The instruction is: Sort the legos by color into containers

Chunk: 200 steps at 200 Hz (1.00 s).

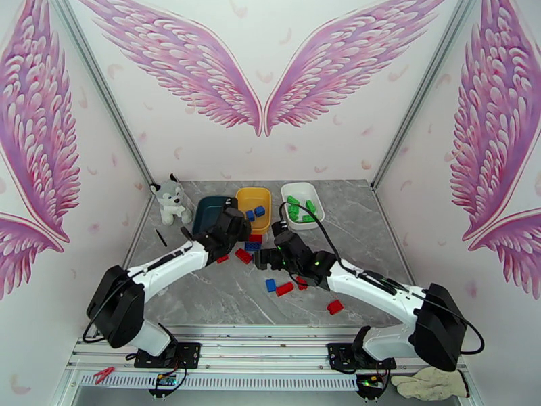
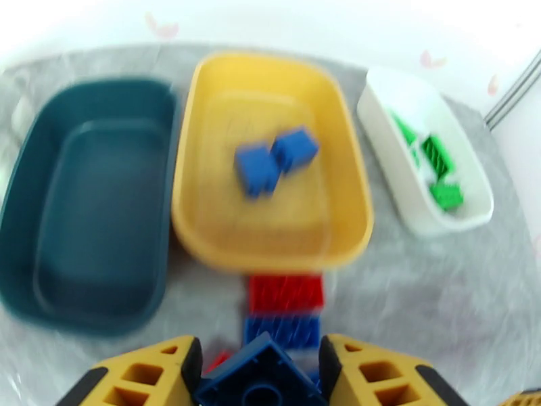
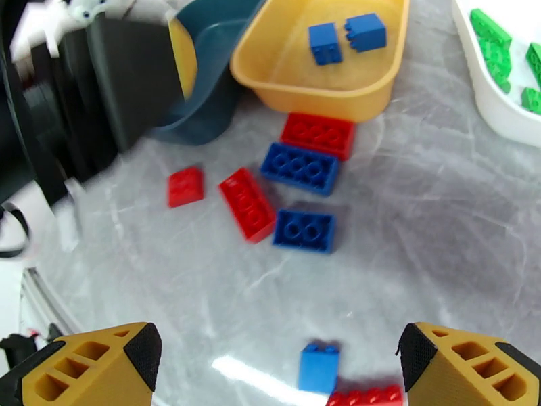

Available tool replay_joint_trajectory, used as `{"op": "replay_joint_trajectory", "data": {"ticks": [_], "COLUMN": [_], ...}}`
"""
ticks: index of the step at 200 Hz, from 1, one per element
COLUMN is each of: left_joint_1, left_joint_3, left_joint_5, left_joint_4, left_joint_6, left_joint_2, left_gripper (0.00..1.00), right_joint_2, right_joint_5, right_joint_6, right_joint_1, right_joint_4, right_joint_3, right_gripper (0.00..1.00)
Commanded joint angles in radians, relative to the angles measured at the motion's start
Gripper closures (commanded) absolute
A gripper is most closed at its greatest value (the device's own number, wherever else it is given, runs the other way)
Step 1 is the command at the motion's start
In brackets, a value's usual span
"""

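Observation:
My left gripper (image 2: 260, 373) is shut on a blue lego (image 2: 260, 380) and hangs just in front of the yellow tray (image 2: 203, 218); from above the left gripper (image 1: 238, 233) sits between the teal tray (image 1: 205, 210) and the loose bricks. Two blue legos (image 2: 274, 160) lie in the yellow tray. The white tray (image 2: 399, 177) holds green legos (image 2: 443, 164), and the teal tray (image 2: 88, 197) has nothing in it. My right gripper (image 3: 277, 367) is open over the table. Red and blue legos (image 3: 301, 168) lie ahead of it, and a small blue lego (image 3: 318, 367) lies between its fingers' line.
A plush husky (image 1: 169, 199) stands at the back left beside the teal tray. A lone red brick (image 1: 335, 306) lies near the right arm. The left arm's wrist (image 3: 88, 96) looms close at the upper left of the right wrist view.

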Motion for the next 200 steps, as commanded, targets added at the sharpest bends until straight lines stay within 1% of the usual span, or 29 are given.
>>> {"op": "replay_joint_trajectory", "data": {"ticks": [1,20,28,32,40,46,54,63,74,98,116,136,162,185,200], "left_joint_1": [0.047,0.091,0.103,0.108,0.113,0.112,0.110,0.107,0.101,0.077,0.052,0.028,-0.020,-0.088,-0.133], "left_joint_3": [0.130,0.276,0.333,0.361,0.407,0.437,0.463,0.470,0.458,0.374,0.277,0.149,-0.085,-0.285,-0.399], "left_joint_5": [0.050,0.084,0.096,0.100,0.103,0.103,0.106,0.106,0.104,0.072,0.028,0.020,-0.002,-0.017,-0.010], "left_joint_4": [-0.054,-0.069,-0.084,-0.095,-0.109,-0.119,-0.126,-0.125,-0.112,-0.084,-0.074,-0.059,-0.030,-0.010,0.004], "left_joint_6": [0.058,0.058,0.061,0.063,0.071,0.076,0.080,0.078,0.076,0.079,0.088,0.075,0.042,-0.007,-0.042], "left_joint_2": [0.118,0.223,0.270,0.293,0.332,0.357,0.379,0.384,0.370,0.289,0.190,0.069,-0.101,-0.241,-0.321], "left_gripper": [0.50,0.48,0.45,0.43,0.34,0.27,0.21,0.17,0.17,0.17,0.17,0.19,0.20,0.20,0.21], "right_joint_2": [0.071,0.094,0.098,0.099,0.098,0.097,0.092,0.084,0.073,0.061,0.044,0.024,-0.003,-0.030,-0.058], "right_joint_5": [-0.013,-0.101,-0.137,-0.152,-0.175,-0.185,-0.189,-0.196,-0.205,-0.182,-0.137,-0.135,-0.158,-0.134,-0.181], "right_joint_6": [-0.020,-0.018,-0.032,-0.040,-0.057,-0.070,-0.083,-0.092,-0.095,-0.087,-0.065,-0.017,0.044,0.097,0.135], "right_joint_1": [-0.058,-0.107,-0.123,-0.128,-0.135,-0.137,-0.138,-0.138,-0.138,-0.137,-0.139,-0.139,-0.139,-0.139,-0.139], "right_joint_4": [0.006,0.026,0.019,0.015,0.008,0.009,0.009,0.017,0.024,0.010,-0.028,-0.047,-0.049,-0.069,-0.052], "right_joint_3": [0.020,0.014,0.020,0.025,0.031,0.034,0.035,0.029,0.019,0.006,-0.002,-0.020,-0.055,-0.085,-0.124], "right_gripper": [0.01,0.01,0.01,0.01,0.00,0.02,0.03,0.03,0.03,0.06,0.06,0.10,0.13,0.13,0.11]}}
